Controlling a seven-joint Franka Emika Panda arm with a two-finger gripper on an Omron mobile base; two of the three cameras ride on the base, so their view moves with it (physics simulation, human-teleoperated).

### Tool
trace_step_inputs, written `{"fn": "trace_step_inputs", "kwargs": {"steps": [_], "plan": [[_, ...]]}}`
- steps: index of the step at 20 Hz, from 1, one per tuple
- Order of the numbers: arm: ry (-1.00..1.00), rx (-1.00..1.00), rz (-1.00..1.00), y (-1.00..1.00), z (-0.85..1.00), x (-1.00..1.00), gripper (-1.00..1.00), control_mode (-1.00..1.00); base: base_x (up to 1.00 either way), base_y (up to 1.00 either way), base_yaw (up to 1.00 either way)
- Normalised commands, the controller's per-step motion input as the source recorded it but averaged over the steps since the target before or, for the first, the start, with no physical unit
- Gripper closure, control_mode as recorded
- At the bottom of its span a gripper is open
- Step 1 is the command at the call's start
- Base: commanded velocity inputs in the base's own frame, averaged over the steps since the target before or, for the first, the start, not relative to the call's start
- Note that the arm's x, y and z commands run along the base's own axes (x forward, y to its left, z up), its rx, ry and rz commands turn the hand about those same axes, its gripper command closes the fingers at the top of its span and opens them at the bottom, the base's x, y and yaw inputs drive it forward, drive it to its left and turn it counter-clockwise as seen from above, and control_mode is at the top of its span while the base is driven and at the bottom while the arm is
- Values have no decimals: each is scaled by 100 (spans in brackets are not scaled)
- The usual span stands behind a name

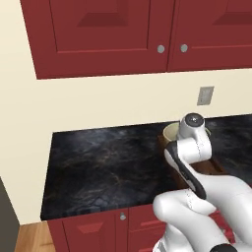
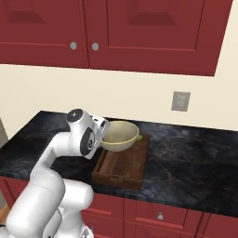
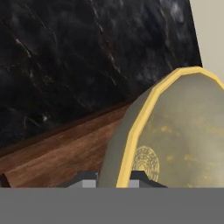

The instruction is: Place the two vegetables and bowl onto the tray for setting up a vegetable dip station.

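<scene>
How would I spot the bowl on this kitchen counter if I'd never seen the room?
Look along the black marble counter beneath the red cabinets to the dark brown wooden tray near its front edge. The bowl is over the tray's far end, with the gripper shut on its rim. It is round, deep and cream-beige with a pale inside, the one light thing against dark stone and wood.

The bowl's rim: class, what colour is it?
Yellow, edging the bowl between its grey-beige outside and speckled pale inside; the hand view shows it best.
</scene>
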Motion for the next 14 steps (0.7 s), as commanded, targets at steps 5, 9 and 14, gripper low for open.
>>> {"fn": "trace_step_inputs", "kwargs": {"steps": [5,9,14], "plan": [[0,3,0,-41,-15,42,100,-100,0,0,0],[0,0,1,-23,-25,36,100,-100,0,0,0],[0,0,2,-17,-20,27,100,-100,0,0,0]]}}
